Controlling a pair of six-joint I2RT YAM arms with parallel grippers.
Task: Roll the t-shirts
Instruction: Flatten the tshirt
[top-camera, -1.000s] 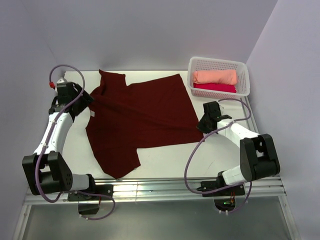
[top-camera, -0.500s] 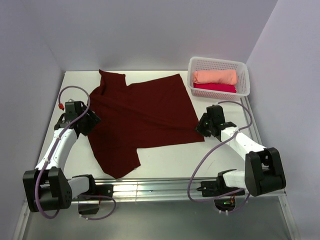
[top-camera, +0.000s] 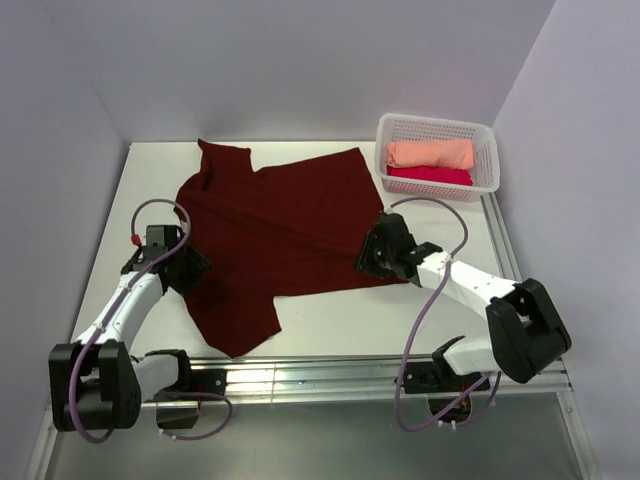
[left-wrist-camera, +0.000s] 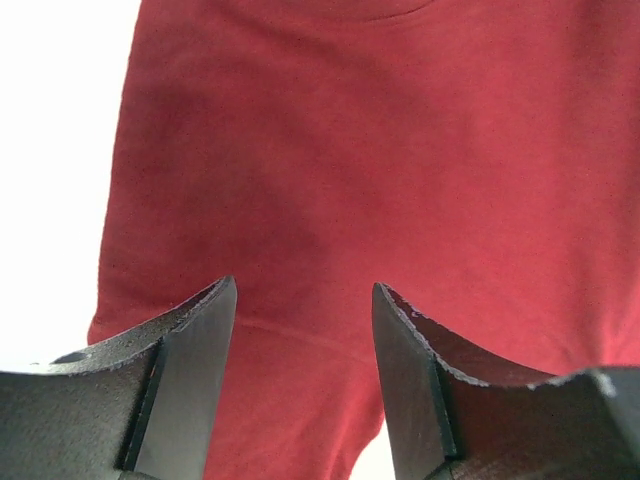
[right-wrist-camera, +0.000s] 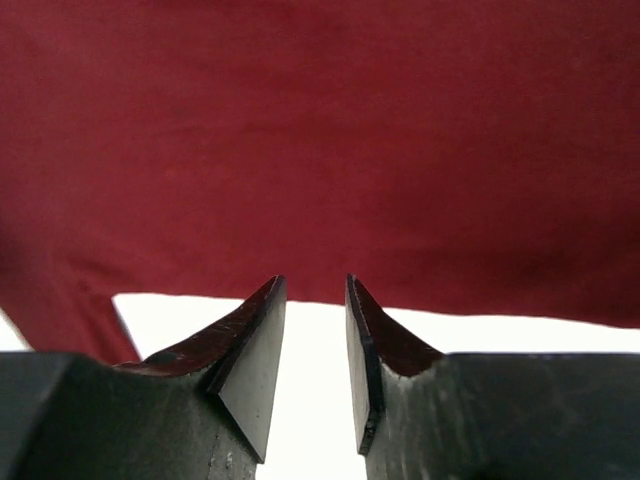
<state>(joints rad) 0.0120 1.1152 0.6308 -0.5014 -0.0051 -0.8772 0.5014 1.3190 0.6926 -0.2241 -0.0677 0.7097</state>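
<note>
A dark maroon t-shirt (top-camera: 285, 225) lies spread flat on the white table (top-camera: 330, 315). My left gripper (top-camera: 197, 269) is at the shirt's left edge, low over the cloth. In the left wrist view its jaws (left-wrist-camera: 305, 290) stand open with maroon cloth (left-wrist-camera: 400, 150) showing beneath and between them, nothing pinched. My right gripper (top-camera: 368, 256) is at the shirt's near right hem. Seen from the right wrist, the gripper (right-wrist-camera: 316, 285) is open by a narrow gap, tips right at the hem (right-wrist-camera: 330, 180), with bare table between the fingers.
A white mesh basket (top-camera: 483, 135) stands at the back right, holding a rolled peach shirt (top-camera: 430, 153) on a crimson-pink one (top-camera: 430, 176). Grey walls close in on the left, back and right. A metal rail (top-camera: 300, 375) runs along the near edge.
The right gripper has gone from shut to open and moved left to the shirt's hem. The left gripper slid nearer along the shirt's left edge and its jaws narrowed a little.
</note>
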